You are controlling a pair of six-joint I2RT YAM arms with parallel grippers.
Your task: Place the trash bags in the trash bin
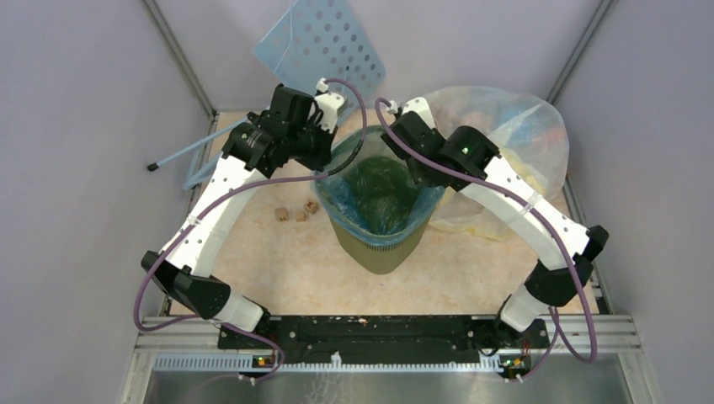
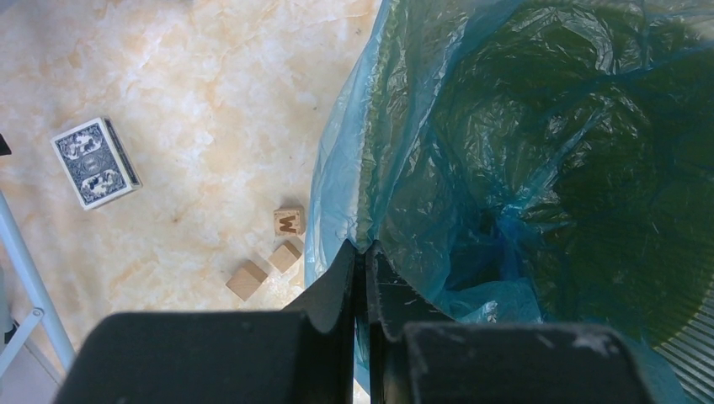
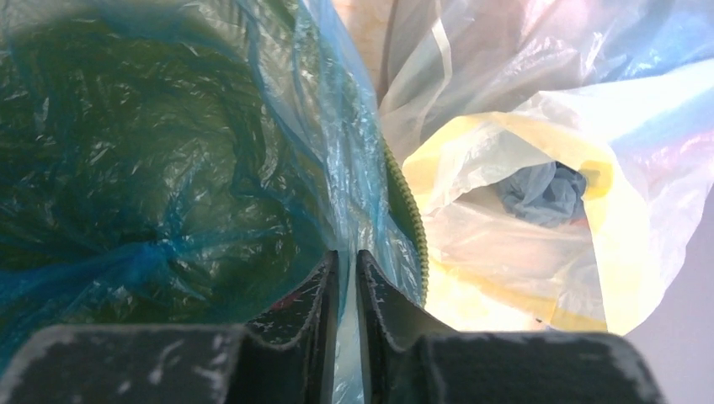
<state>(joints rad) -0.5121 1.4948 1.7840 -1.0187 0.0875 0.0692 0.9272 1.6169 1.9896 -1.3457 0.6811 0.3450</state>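
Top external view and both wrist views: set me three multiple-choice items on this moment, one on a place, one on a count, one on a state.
1. Where is the thin translucent light-blue plastic bag?
A) lining the olive-green mesh wastebasket, its edge over the rim
B) folded on a perforated panel
C) stuffed inside a big clear bag

2. How many small wooden cubes lie on the marbled table beside the wastebasket?
A) two
B) three
C) five

3. How does the right gripper stand?
A) wide open above the table
B) shut on a cube
C) shut on the light-blue bag's edge

Key: 1 A, blue film covers the bin's inside and rim. 2 B, the left wrist view shows three cubes close together. 3 C, blue film runs between its closed fingers.
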